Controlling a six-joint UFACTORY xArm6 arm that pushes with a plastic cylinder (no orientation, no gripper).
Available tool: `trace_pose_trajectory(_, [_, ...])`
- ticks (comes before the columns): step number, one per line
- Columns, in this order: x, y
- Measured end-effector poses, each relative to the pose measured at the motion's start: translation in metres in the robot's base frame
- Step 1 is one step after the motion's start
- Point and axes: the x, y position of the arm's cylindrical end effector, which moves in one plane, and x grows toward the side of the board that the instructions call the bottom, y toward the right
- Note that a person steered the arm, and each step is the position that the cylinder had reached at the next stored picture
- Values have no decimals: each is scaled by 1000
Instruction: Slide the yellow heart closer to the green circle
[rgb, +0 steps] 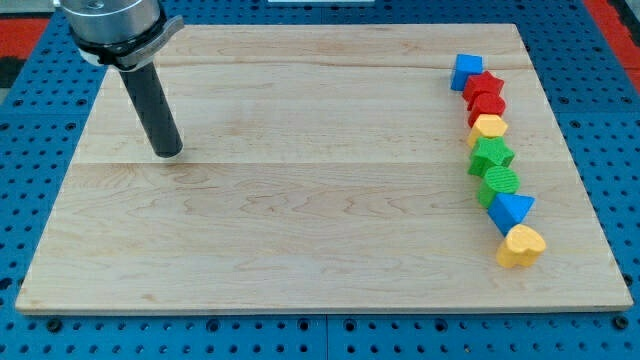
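Note:
The yellow heart (521, 245) lies at the bottom end of a line of blocks near the view's right edge of the wooden board (300, 220). The green circle (499, 183) lies two places up the line, with a blue triangle (511, 210) between them. My tip (167, 153) rests on the board at the view's upper left, far from every block. The dark rod rises from it up and to the left.
Above the green circle the line goes on with a green star (491, 155), a yellow block (489, 127), a red block (487, 105), a red star (483, 85) and a blue block (465, 69). Blue pegboard surrounds the board.

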Motion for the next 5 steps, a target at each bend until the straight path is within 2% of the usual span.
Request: trace_pose_trajectory(5, [11,27])
